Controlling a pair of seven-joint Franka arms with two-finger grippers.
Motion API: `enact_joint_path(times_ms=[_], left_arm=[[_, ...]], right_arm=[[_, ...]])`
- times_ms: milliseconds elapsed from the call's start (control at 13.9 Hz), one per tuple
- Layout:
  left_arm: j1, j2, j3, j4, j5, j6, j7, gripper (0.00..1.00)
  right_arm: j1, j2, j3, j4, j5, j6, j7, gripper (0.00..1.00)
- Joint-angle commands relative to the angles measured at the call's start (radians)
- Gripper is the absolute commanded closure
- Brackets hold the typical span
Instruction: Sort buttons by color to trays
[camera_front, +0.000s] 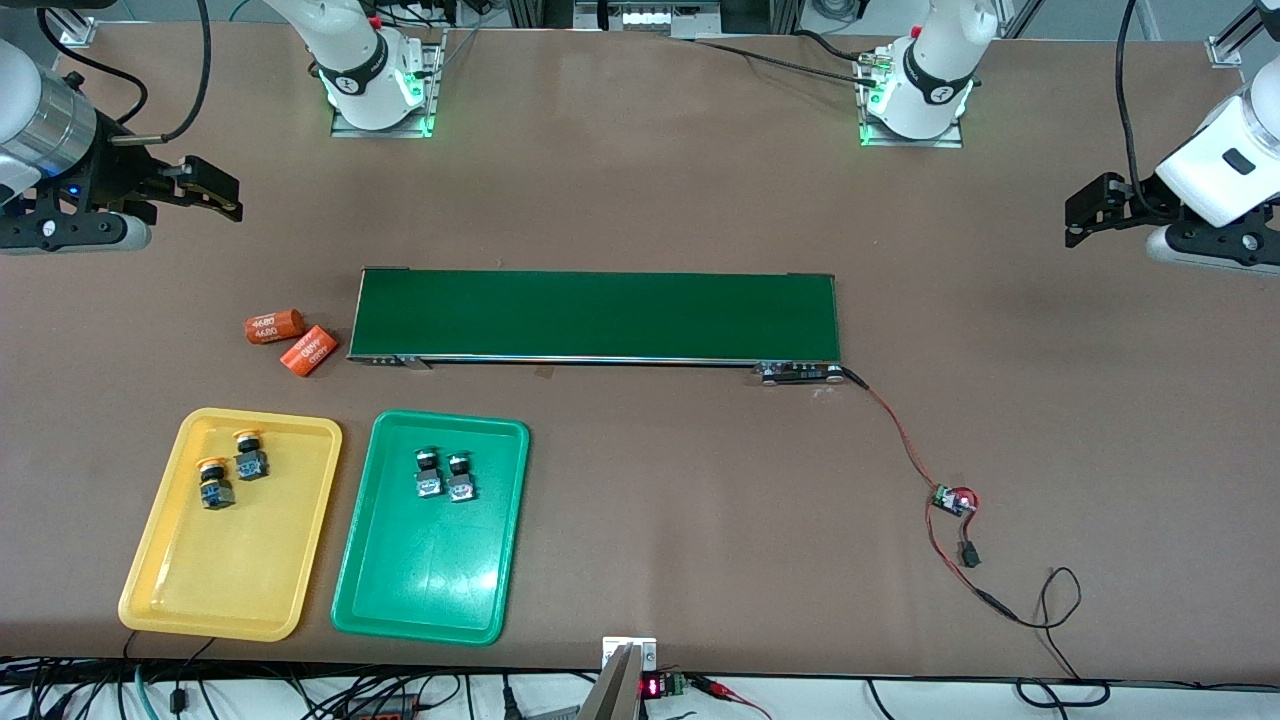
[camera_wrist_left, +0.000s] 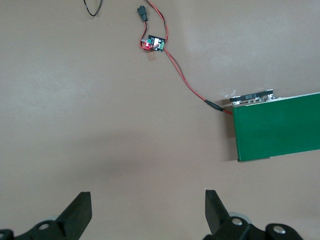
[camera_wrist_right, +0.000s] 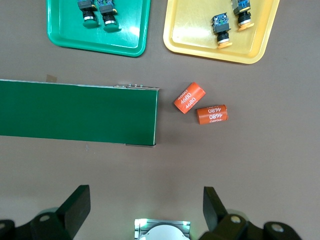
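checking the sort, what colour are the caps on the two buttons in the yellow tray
Yellow-orange caps on both buttons in the yellow tray; the right wrist view shows them best.

You're looking at a robotics lab bench, not a home or shop. Two white arm bases and are bolted to a plain brown table on metal plates with green indicator lights glowing. A small dark-green conveyor belt is wired by a red-and-black lead to a bare circuit board lying on the tabletop. Along the edge nearest the front camera you see bundled cables and aluminium framing at the table's corners
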Motion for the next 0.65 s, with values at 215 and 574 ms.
enact_joint_path(times_ms=[215,574], left_arm=[[0.004,0.004,-0.002,0.021,0.017,-0.019,0.0,0.0],[0.003,0.004,-0.001,0.021,0.017,-0.021,0.0,0.0]], right_arm=[[0.005,0.004,-0.007,0.015,0.0,-0.01,0.016,0.0],[0.002,0.002,-0.009,0.015,-0.009,-0.015,0.016,0.0]])
